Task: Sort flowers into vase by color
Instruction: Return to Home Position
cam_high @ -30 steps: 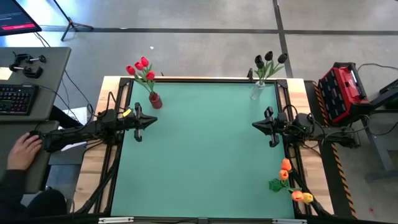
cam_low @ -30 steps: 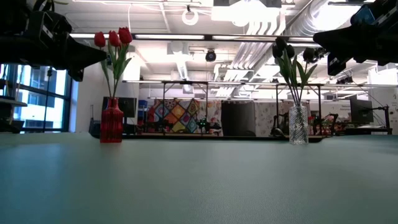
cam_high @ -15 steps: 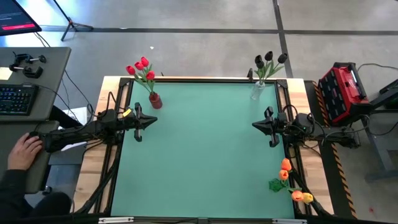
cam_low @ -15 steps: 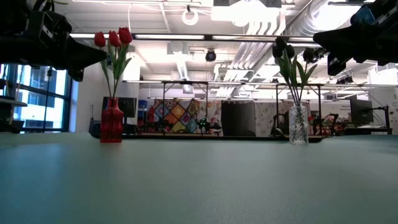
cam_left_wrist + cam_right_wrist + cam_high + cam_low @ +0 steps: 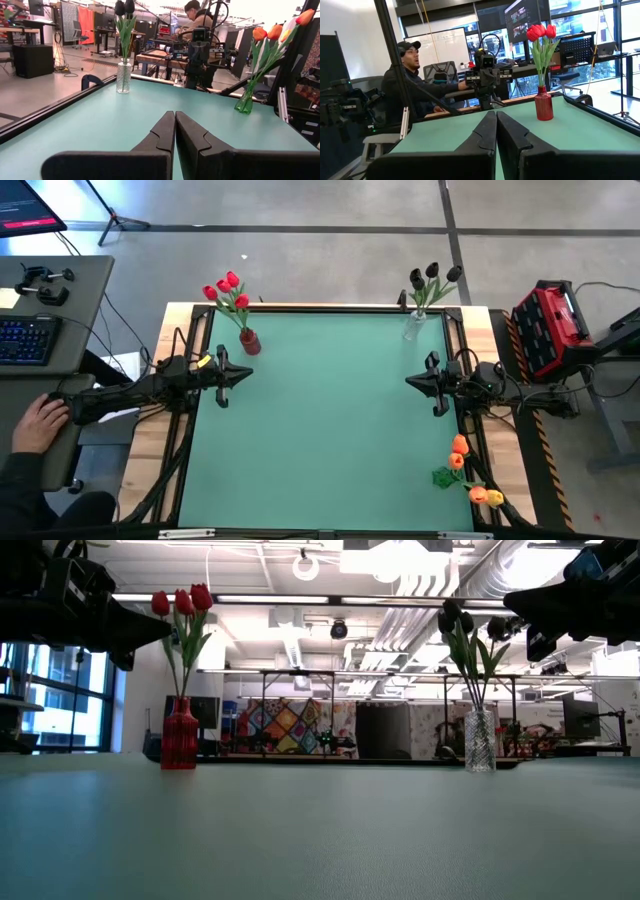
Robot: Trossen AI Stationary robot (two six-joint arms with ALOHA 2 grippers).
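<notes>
Red tulips (image 5: 227, 290) stand in a red vase (image 5: 249, 341) at the table's far left corner, near-black tulips (image 5: 432, 279) in a clear glass vase (image 5: 414, 326) at the far right corner, and orange tulips (image 5: 460, 452) in a green vase (image 5: 445, 477) at the near right edge. In each vase the stems stick in and the heads rise above. My left gripper (image 5: 247, 374) hovers shut at the left edge, just near of the red vase. My right gripper (image 5: 409, 380) hovers shut at the right edge, between the glass vase and the green one.
A person's hand (image 5: 38, 423) rests on a side desk left of the table, near a keyboard (image 5: 27, 339). A red case (image 5: 549, 328) sits right of the table. The green mat (image 5: 330, 430) between the two grippers is bare. A person (image 5: 412, 85) sits beyond the left edge.
</notes>
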